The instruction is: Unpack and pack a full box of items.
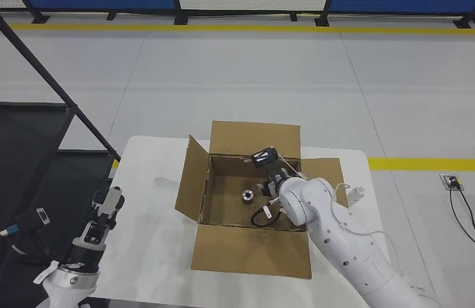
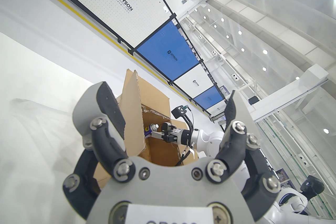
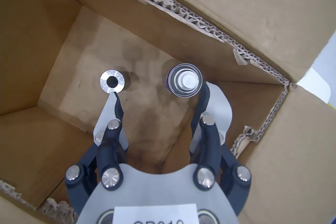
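White table [image 1: 152,231], 1 open cardboard box [image 1: 252,250]

Open cardboard box [image 1: 251,248] at frame centre (flaps splayed); inside, a metal cylinder [image 3: 112,81] and a spray can [image 3: 185,79], upright, apart.
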Motion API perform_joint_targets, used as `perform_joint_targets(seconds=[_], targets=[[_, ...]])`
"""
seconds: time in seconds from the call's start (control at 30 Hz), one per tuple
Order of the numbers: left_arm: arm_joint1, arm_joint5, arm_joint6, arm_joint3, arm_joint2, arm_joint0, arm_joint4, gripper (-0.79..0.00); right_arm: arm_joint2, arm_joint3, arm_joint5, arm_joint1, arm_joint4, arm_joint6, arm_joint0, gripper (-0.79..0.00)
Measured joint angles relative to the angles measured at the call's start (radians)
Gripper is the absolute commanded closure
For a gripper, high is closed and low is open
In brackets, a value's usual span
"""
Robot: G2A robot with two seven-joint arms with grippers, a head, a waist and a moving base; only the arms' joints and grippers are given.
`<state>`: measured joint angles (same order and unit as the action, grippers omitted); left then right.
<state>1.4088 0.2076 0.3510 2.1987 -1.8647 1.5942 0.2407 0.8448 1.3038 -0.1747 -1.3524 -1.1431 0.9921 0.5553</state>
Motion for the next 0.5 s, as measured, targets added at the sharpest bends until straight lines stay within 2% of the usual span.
perform_joint_targets(seconds=[0.07,0.1,0.23,0.33,0.5], targets=[[0.0,0.0,0.0,0.0,0.0,0.0,0.0,-0.785,-0.006,-0.01,-0.016,-0.006,-0.007,0.007,-0.007,-0.72],[0.0,0.0,0.0,0.0,0.0,0.0,0.0,-0.785,-0.008,-0.014,-0.022,-0.009,-0.009,0.01,-0.009,-0.699],[0.0,0.0,0.0,0.0,0.0,0.0,0.0,-0.785,-0.016,-0.045,-0.037,-0.021,-0.012,0.008,-0.019,-0.696],[0.0,0.0,0.0,0.0,0.0,0.0,0.0,-0.785,-0.024,-0.086,-0.046,-0.031,-0.017,0.003,-0.032,-0.646],[0.0,0.0,0.0,0.0,0.0,0.0,0.0,-0.785,-0.025,-0.156,-0.045,-0.046,0.0,-0.029,-0.052,-0.631]])
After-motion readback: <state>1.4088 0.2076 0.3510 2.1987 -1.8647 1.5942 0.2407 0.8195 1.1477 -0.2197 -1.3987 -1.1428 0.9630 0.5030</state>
